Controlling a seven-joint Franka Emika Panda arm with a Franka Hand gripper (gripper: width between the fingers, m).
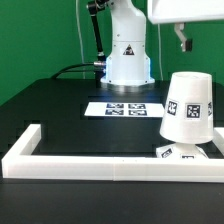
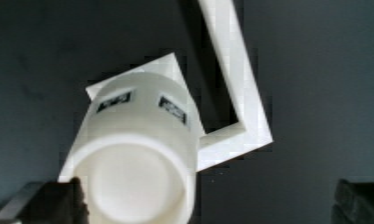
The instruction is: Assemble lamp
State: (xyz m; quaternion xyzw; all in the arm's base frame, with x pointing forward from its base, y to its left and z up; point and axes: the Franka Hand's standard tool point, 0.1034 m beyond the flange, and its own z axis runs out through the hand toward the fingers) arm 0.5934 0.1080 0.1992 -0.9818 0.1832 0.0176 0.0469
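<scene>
The tapered white shade [image 1: 188, 105] stands narrow end up on the flat tagged base [image 1: 180, 153] at the exterior view's right, in the corner of the white rail. The bulb is hidden. My gripper [image 1: 182, 42] hangs well above the shade, apart from it. In the wrist view I look down on the shade [image 2: 139, 150], with a corner of the base [image 2: 134, 78] showing past it. My gripper [image 2: 202, 205] is open and empty. Its dark fingers stand far apart at the picture's edge, one of them beside the shade's round top.
The long white border rail [image 1: 90, 163] runs along the table's front and turns at both ends; its corner also shows in the wrist view [image 2: 228, 60]. The marker board [image 1: 125, 107] lies mid-table before the robot's white pedestal [image 1: 127, 50]. A green wall stands behind.
</scene>
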